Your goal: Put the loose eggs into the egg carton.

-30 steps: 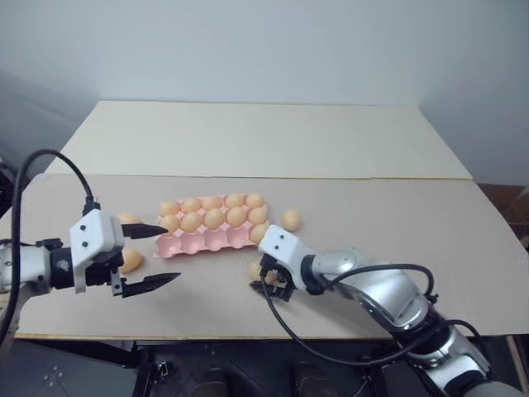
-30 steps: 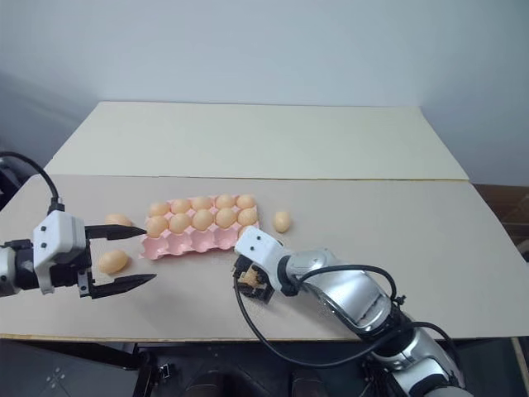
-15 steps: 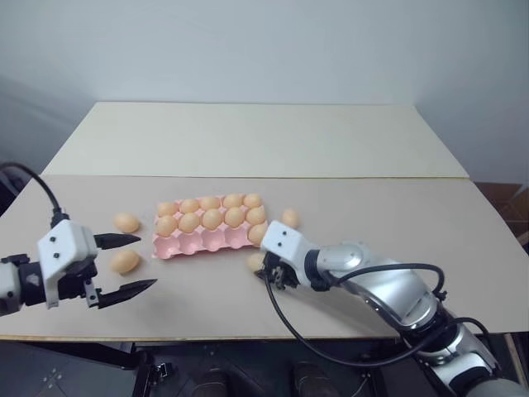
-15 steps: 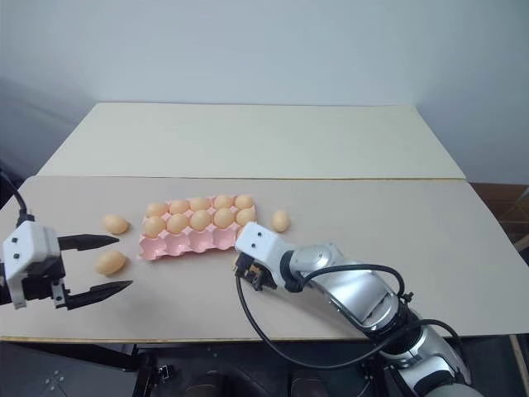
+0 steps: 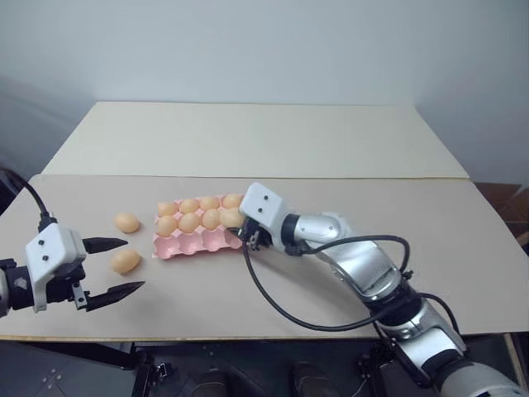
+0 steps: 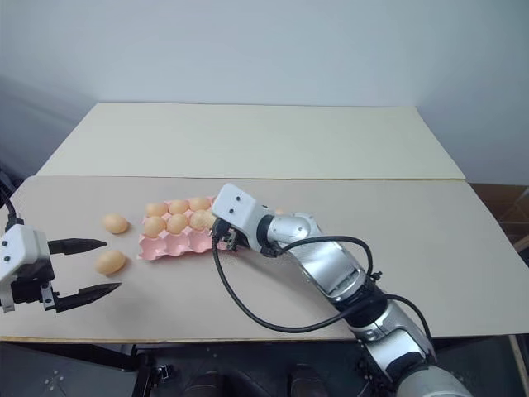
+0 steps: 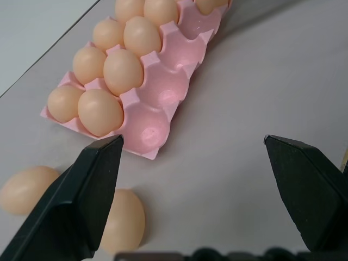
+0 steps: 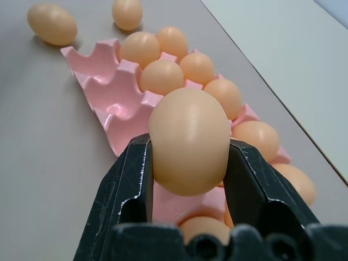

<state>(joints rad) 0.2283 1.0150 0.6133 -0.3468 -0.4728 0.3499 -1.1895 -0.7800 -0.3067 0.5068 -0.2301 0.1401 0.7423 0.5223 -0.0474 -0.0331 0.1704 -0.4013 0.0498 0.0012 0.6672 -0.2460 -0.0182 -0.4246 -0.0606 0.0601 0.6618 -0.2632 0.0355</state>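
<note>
The pink egg carton lies on the table with several eggs in its two back rows; the cups of its near row show bare, but for an egg at the right end. My right gripper is shut on one loose egg, held just above the carton's right end. Two more loose eggs lie on the table left of the carton. Near the table's left front, my left gripper stands open and holds nothing. The nearer loose egg lies beside one of its fingers.
The carton sits on a beige tabletop whose front edge runs close below my arms. A second, paler table panel joins it behind, up to a plain wall. My right arm's black cable loops over the tabletop in front of the carton.
My right gripper shut on a loose egg on the table in front of the carton, then lifted it up and left over the carton's right end. My left arm drew back to the left, still open.
</note>
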